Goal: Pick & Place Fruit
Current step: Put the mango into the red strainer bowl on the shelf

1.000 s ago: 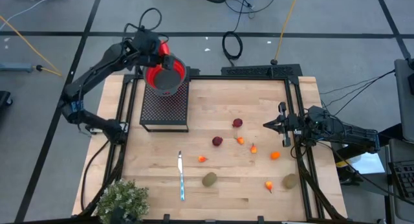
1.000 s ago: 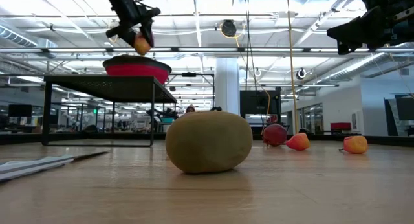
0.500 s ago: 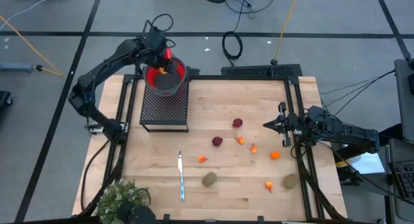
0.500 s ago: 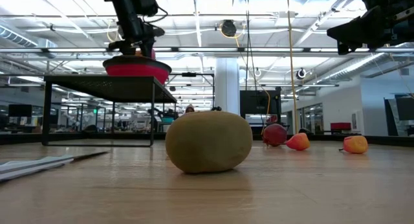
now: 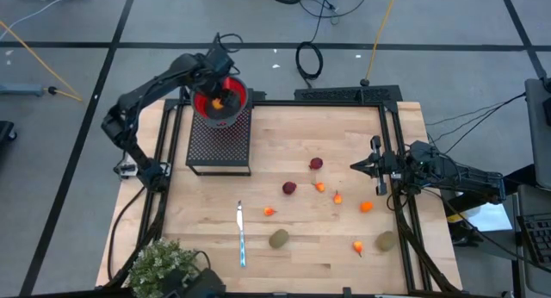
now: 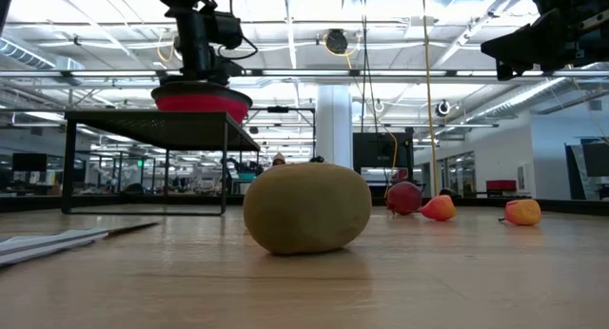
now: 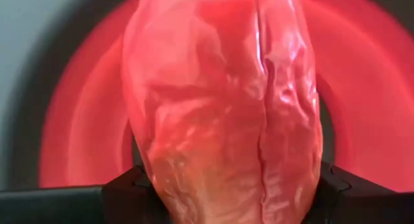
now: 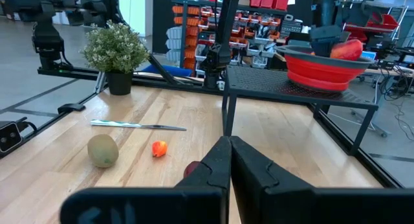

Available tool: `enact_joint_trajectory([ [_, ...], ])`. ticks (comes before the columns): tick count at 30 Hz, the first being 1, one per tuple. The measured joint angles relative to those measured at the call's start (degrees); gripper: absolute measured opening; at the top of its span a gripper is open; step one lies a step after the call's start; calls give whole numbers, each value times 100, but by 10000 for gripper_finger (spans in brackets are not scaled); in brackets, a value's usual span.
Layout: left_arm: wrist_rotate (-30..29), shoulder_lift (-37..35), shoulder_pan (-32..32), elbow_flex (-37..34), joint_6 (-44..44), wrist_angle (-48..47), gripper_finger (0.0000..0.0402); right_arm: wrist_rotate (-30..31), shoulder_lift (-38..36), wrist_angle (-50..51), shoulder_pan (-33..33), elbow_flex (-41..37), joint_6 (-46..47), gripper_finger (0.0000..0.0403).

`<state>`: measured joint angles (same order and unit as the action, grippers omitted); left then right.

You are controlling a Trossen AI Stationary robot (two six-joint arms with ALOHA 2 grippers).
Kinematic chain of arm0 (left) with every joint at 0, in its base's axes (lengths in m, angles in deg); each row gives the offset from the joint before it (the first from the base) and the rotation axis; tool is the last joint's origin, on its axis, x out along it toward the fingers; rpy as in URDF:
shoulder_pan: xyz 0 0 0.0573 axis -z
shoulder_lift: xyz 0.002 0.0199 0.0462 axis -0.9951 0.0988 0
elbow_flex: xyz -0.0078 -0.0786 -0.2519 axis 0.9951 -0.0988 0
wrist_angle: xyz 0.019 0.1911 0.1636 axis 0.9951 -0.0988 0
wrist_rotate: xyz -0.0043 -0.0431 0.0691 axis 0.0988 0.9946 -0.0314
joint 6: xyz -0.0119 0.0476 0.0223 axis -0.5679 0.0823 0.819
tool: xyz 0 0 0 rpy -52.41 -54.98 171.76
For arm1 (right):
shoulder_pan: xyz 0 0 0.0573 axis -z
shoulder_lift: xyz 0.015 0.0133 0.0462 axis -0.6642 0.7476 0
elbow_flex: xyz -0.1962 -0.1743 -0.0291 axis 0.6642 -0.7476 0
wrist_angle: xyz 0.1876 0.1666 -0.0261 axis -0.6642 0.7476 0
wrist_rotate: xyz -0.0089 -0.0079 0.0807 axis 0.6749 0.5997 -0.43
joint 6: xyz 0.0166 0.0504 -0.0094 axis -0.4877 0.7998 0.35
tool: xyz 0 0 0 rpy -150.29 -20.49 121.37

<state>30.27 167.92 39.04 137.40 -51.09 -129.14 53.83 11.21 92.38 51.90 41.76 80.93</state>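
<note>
Bright even overhead light; soft shadows; left wrist close-up blurred

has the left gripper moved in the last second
Yes. The left gripper, holding the red-orange fruit, has moved from the red bowl's left rim to over its middle.

On the table: two kiwi-like ovals (image 5: 279, 239) (image 5: 386, 241), two dark red balls (image 5: 316, 164) (image 5: 289, 188), and five small orange bits (image 5: 269, 212) (image 5: 320, 187) (image 5: 337, 198) (image 5: 366, 207) (image 5: 357, 245). One elongated red-orange fruit (image 5: 219, 102) sits in one red bowl (image 5: 207, 106) on one black mesh stand (image 5: 219, 143). One knife (image 5: 242, 234). One potted plant (image 5: 160, 265).
</note>
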Motion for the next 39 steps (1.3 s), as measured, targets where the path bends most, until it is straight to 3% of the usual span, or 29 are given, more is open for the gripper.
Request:
enact_joint_trajectory([
  [39,-33,300,106,-9,-4,-281,226,0,0,1,0,0,0,0],
])
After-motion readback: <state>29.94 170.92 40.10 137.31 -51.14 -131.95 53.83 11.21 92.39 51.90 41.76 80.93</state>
